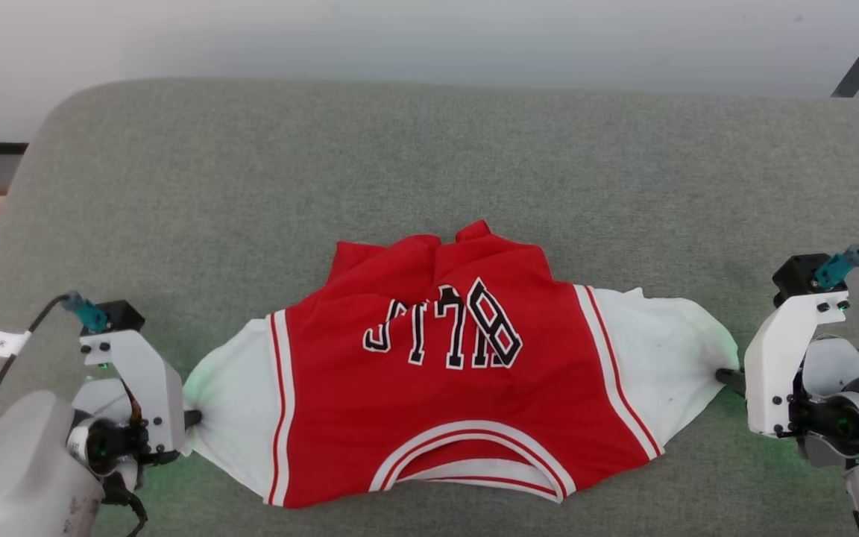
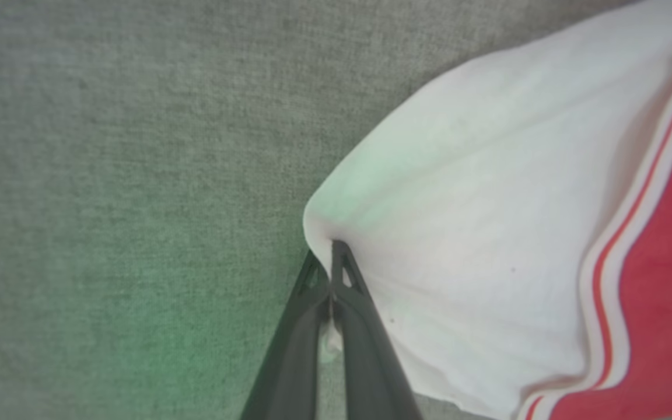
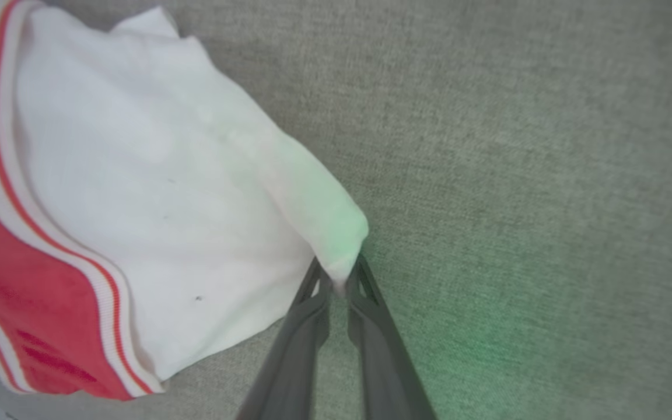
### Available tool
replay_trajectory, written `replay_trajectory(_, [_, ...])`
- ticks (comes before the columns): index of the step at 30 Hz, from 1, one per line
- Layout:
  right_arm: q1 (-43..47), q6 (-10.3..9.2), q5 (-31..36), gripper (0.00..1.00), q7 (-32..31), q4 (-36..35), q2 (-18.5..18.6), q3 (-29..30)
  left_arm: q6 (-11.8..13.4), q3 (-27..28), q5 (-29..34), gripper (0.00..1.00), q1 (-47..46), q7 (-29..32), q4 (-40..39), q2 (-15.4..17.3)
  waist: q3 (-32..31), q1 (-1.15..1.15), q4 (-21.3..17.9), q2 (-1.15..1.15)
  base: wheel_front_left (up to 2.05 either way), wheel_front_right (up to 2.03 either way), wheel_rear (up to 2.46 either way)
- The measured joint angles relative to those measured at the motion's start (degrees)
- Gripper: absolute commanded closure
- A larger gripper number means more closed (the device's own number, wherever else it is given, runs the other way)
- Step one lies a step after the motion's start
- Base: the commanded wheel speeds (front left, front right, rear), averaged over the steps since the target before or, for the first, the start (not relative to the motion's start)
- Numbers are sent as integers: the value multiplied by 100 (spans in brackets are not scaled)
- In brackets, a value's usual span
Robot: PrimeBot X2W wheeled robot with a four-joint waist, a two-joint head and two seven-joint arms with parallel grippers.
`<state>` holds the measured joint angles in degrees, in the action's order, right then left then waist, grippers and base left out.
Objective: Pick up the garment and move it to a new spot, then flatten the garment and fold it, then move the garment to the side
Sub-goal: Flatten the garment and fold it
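So from the head cam I've got the shirt (image 1: 429,403) lying on the grey fabric surface (image 1: 429,164), stretched sideways between both arms. It's front side up with the collar (image 1: 474,455) on my near side, so the lettering (image 1: 444,324) reads upside down to me. The far edge is bunched up a bit rather than flat.

The left gripper (image 1: 192,418) is at the very tip of the left sleeve (image 1: 232,403). On the left wrist cam the left gripper (image 2: 331,256) has its fingers pressed tight together, with a bit of white cloth pinched right at the tips, and the rest of the sleeve fans out up and to the right from there.

The right gripper (image 1: 724,375) is at the tip of the right sleeve (image 1: 661,358). On its wrist cam the right gripper (image 3: 339,274) has a finger on each side of the sleeve corner. The cloth is caught between the tips, and there's a thin gap lower down between the fingers.

Both arms are well out to the sides, low by the surface, with the red body of the shirt in the middle between them.
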<state>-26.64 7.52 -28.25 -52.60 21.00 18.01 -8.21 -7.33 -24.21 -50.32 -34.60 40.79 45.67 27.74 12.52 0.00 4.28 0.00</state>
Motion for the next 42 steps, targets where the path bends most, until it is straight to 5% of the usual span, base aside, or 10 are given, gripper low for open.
replay_trajectory(22, [-1259,0,-724,100,13,166,75,86,-14,-546,-77,100,-1246,439,-508,86,-1102,0,-195,0,0,0,0])
replay_trajectory(30, [-2242,0,-469,100,1000,339,33,-9,-14,-583,267,100,-2415,44,-536,113,-1385,0,-329,0,0,0,0])
replay_trajectory(42, [-3922,0,-91,100,3309,1299,-27,-772,-15,-833,715,100,-3927,-1036,-41,-111,-1408,0,-464,0,0,0,0])
